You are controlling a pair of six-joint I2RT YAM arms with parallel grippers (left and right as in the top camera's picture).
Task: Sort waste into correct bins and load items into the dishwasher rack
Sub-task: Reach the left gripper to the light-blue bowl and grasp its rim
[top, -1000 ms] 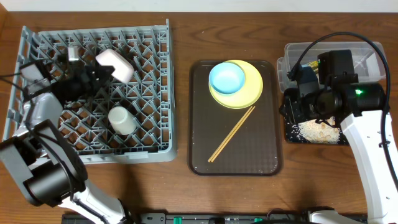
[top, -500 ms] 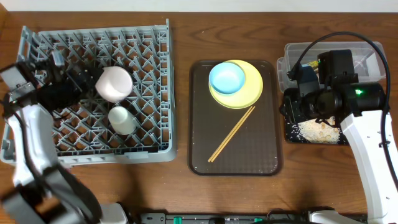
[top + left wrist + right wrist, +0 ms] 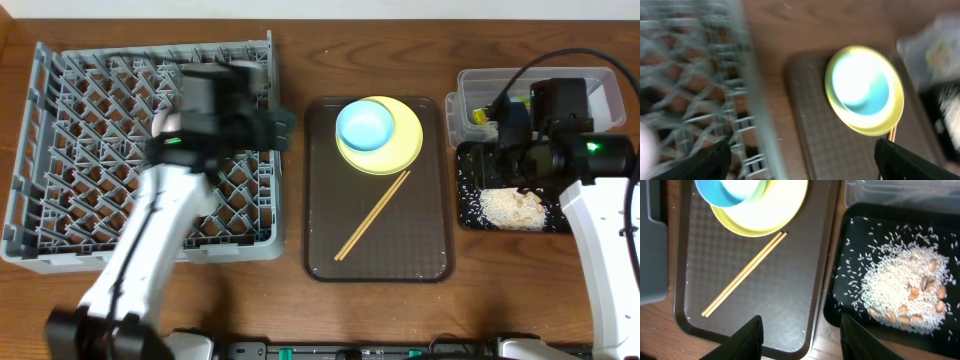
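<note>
My left gripper (image 3: 283,125) hangs open and empty over the right edge of the grey dishwasher rack (image 3: 80,120). Its blurred wrist view looks toward the light blue bowl (image 3: 865,85) stacked on the yellow-green plate (image 3: 890,115). Two chopsticks (image 3: 372,215) lie beside the plate (image 3: 405,150). My right gripper (image 3: 802,337) is open and empty above the gap between the brown tray and the black tray (image 3: 840,305), which holds the rice scraps (image 3: 900,290). The wrapper (image 3: 483,117) shows in the clear tub (image 3: 590,85). My left arm hides the white bowl and cup.
The brown serving tray (image 3: 400,250) sits at the table's centre, between the rack and the two bins. A black cable loops over the right arm (image 3: 590,170). Black equipment runs along the table's front edge.
My left gripper has opened, let go of the white bowl in the rack and swung right to the rack's right edge. The right arm has shifted slightly to the right.
</note>
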